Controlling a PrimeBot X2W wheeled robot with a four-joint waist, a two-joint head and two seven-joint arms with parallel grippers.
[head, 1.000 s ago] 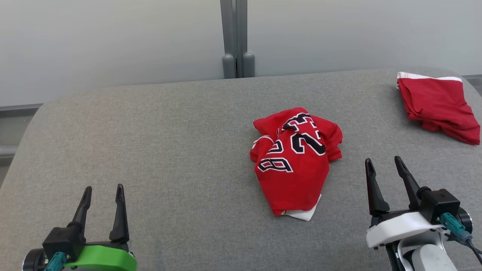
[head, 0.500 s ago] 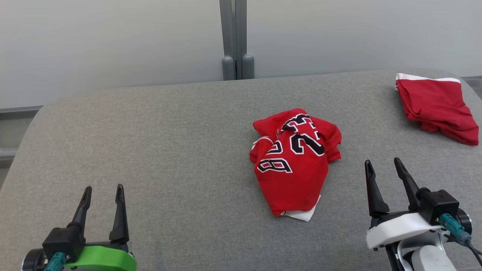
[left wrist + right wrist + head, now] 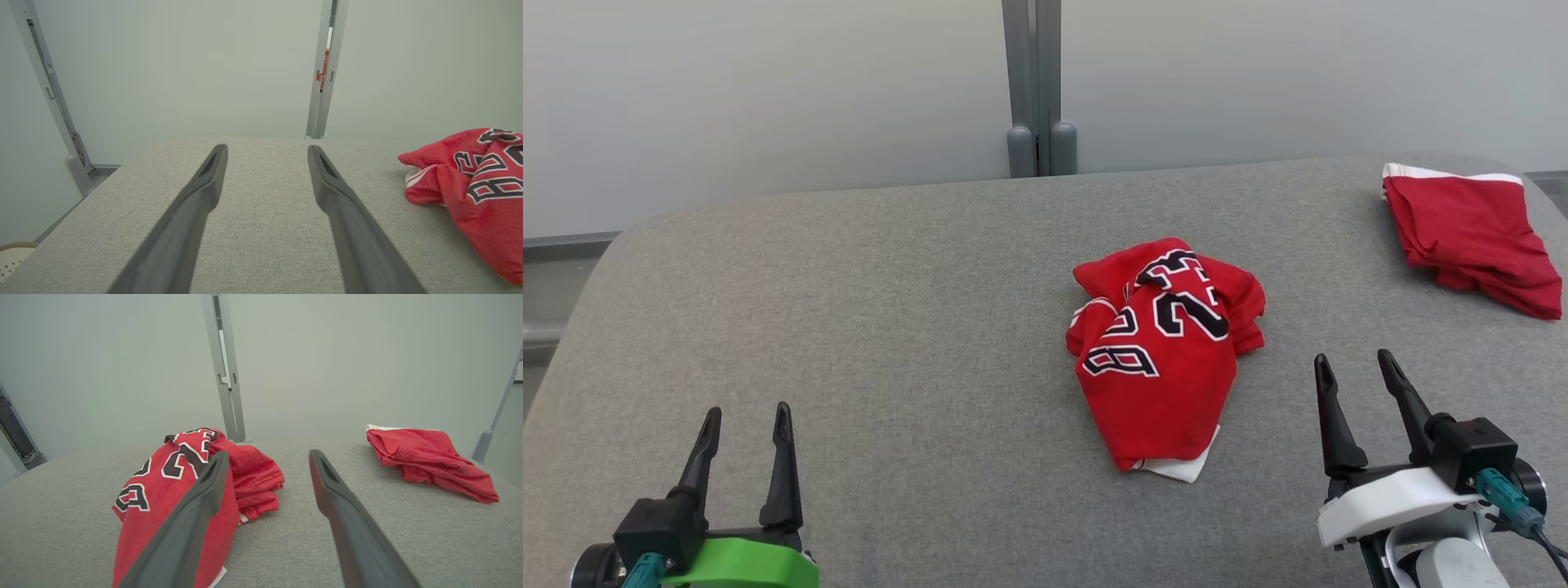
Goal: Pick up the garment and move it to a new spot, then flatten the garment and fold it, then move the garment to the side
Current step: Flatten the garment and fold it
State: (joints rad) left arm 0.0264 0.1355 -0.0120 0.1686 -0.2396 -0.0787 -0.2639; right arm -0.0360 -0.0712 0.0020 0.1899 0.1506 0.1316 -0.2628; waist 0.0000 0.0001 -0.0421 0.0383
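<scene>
I read a black, white-edged "23" on the crumpled red garment (image 3: 1164, 384), right of the middle of the tabletop (image 3: 849, 327); the other characters are folded, unclear.

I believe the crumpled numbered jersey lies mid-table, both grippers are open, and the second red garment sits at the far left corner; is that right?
Not quite: the head view shows the second red garment at the far right corner of the table. The numbered jersey does lie mid-table, and the left gripper and right gripper are both open.
</scene>
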